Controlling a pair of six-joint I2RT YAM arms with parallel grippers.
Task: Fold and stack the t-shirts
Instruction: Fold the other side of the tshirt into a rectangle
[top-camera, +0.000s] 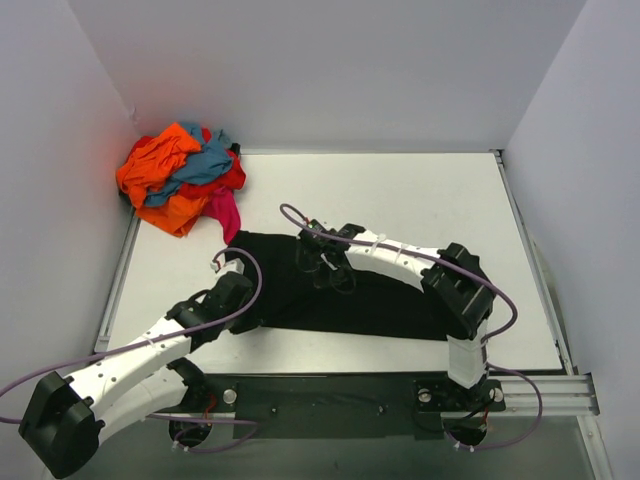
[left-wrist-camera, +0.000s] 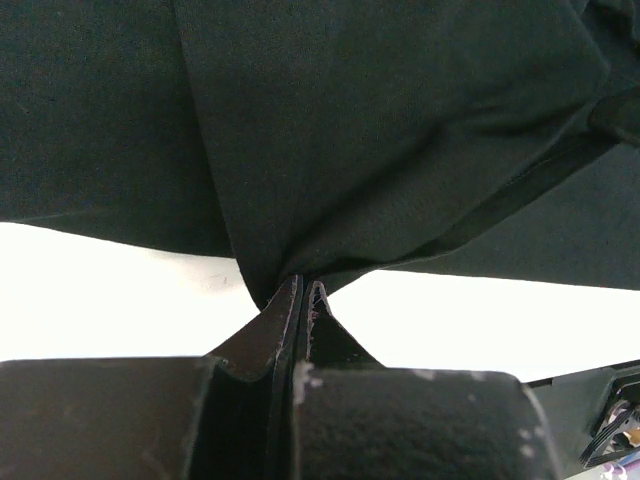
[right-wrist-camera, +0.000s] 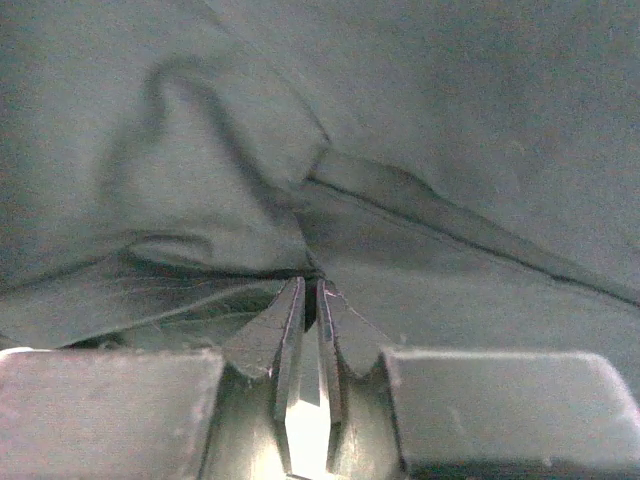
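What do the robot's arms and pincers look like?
The left arm and the right arm are white tubes joined by chunky black joints. Thin purple cables loop along both. The left pincer and the right pincer are black, each with two flat fingers that narrow to thin tips.

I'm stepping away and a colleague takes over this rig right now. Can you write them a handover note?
Left gripper: fingers shut on the left edge of the black t-shirt.
Right gripper: fingers shut on a fold near its middle.
The black shirt lies spread on the table; the other t-shirts sit crumpled in the far left corner.
Done: nothing folded or stacked.
Left: fold the black one, then each of the others, and stack.
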